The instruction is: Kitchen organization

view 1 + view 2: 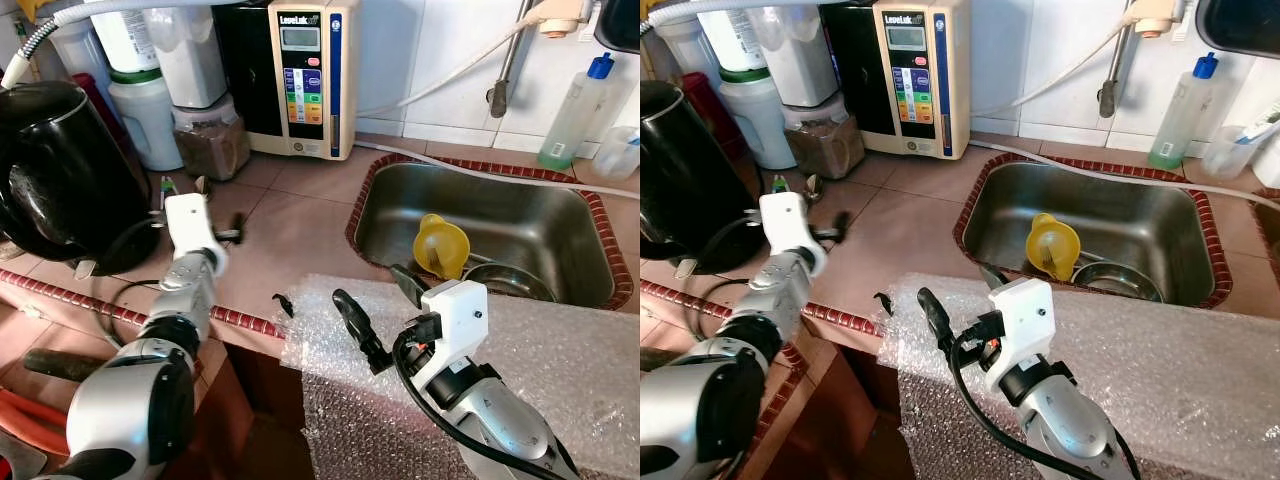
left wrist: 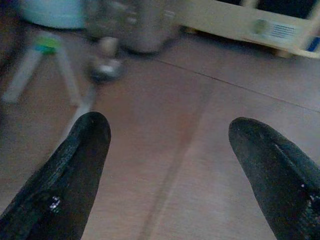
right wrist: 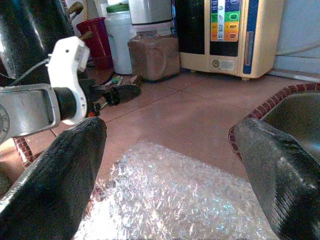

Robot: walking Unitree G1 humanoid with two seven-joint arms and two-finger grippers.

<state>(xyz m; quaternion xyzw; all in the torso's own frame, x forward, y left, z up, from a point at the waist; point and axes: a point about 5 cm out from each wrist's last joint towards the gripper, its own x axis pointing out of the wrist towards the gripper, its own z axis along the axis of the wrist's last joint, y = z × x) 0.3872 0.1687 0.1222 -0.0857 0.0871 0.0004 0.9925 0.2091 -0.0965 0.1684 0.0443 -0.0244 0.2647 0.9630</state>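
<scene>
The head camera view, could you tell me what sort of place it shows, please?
Most likely a home kitchen counter: a steel sink set into the tiled countertop, a wall-side water ionizer machine, and a black kettle on the robot's left.

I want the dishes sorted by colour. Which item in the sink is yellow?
The yellow funnel, tipped on its side near the left end of the sink. The round bowl beside it is bare metal, like the basin itself.
</scene>
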